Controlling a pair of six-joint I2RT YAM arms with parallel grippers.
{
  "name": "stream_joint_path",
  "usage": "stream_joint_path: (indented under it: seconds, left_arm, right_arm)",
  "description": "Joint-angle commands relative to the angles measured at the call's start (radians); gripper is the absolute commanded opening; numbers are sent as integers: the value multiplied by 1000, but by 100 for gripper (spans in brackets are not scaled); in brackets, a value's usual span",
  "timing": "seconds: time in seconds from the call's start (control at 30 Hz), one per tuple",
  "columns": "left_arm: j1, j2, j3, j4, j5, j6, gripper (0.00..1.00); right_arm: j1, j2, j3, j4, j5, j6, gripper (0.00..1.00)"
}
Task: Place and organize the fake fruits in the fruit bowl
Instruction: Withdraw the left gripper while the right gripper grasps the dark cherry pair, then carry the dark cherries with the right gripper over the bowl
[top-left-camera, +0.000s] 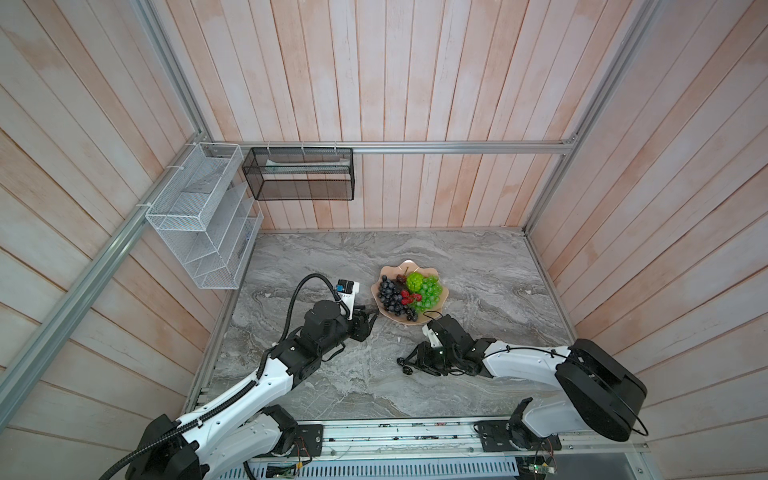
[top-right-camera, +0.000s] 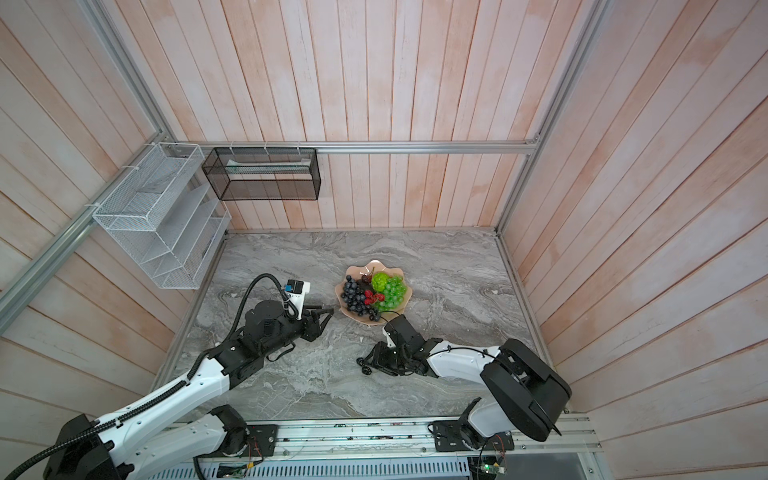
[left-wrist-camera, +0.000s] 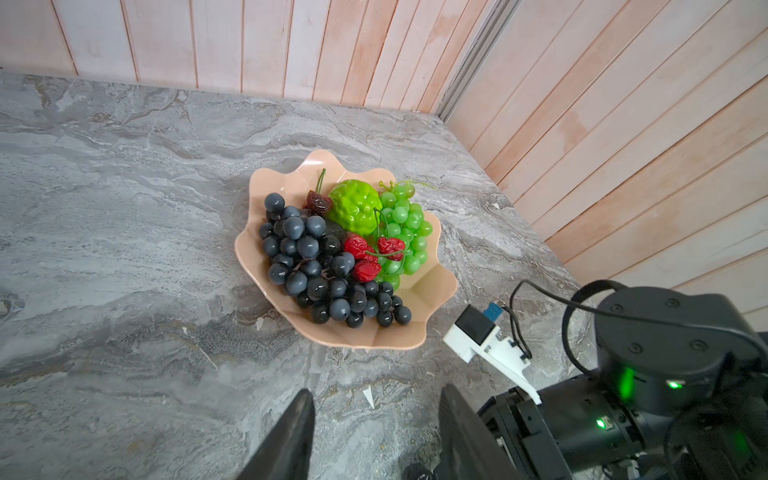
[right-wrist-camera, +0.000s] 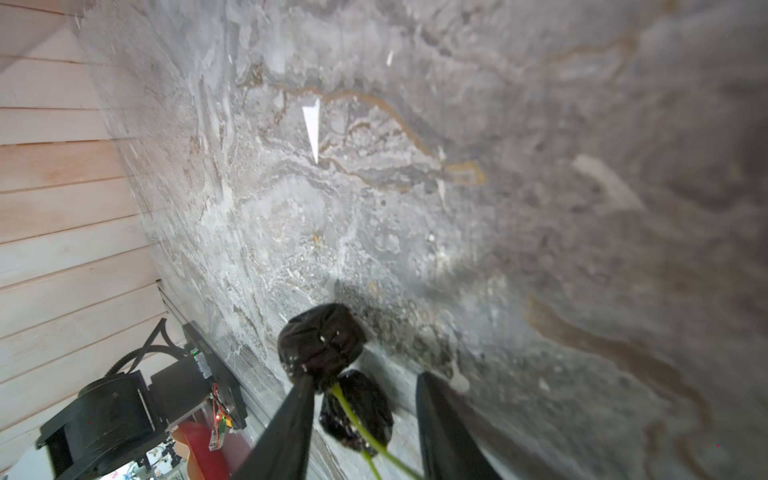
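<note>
**Black cherries between the right gripper's parted jaws, apart from the filled bowl**

Black, wrinkled and joined by green stems, the two black cherries (right-wrist-camera: 322, 345) lie on the bench between the fingers of the right gripper (right-wrist-camera: 365, 378). Its jaws stand apart. One finger touches the farther cherry, and a gap shows beside the other finger, so nothing is clamped. In both top views this gripper lies low and points left, with the cherries (top-left-camera: 405, 366) at its tip, on the near side of the fruit bowl (top-left-camera: 392, 272) and apart from it.

The left gripper (left-wrist-camera: 376, 392) has its jaws apart with nothing between them, just beside the bowl's near-left rim (left-wrist-camera: 249, 249).

Inside the bowl, the dark purple grape bunch (left-wrist-camera: 307, 266) fills the left and near side. The bright green knobbly fruit (left-wrist-camera: 355, 205) sits at the far middle and the green grape bunch (left-wrist-camera: 405, 224) on the right. The red cherries (left-wrist-camera: 365, 257) lie between the two bunches.

The grey marbled bench (top-left-camera: 332, 257) is walled by pale pink planks. A white wire basket (top-left-camera: 199, 220) hangs on the left wall and a black mesh basket (top-left-camera: 299, 174) on the far wall.

Bare bench lies far of the bowl, along the right wall and across the near strip between the two arms.
</note>
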Motion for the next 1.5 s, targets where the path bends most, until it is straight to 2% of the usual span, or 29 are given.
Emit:
stream_joint_path:
  seconds: [0.0, 0.33, 0.6, 0.73, 0.9, 1.1, 1.3, 1.47]
  left_arm:
    - [5, -38, -21, 4, -34, -2, 52]
    - [6, -63, -25, -17, -45, -1, 52]
    - [6, -37, -8, -14, -34, -13, 52]
    - [7, -34, 14, -40, -46, -12, 52]
    - [6, -36, 27, -57, -55, -25, 52]
    - [6, -30, 44, -88, -82, -36, 52]
    - [6, -35, 67, -144, -111, -39, 52]
    - [9, -29, 120, -222, -178, -42, 52]
  right_arm:
    - [3, 43, 16, -25, 30, -8, 40]
    - [3, 27, 27, -36, 45, -23, 15]
    - [2, -37, 22, -58, 66, -50, 4]
    - [-8, -89, 41, -105, 85, -82, 2]
    - [-69, -164, 55, -132, 63, -120, 0]
    - [-189, -197, 207, -233, 35, -245, 0]
    - [-303, -69, 430, -234, 8, -406, 0]
    - [-354, 105, 554, -90, -45, -426, 0]
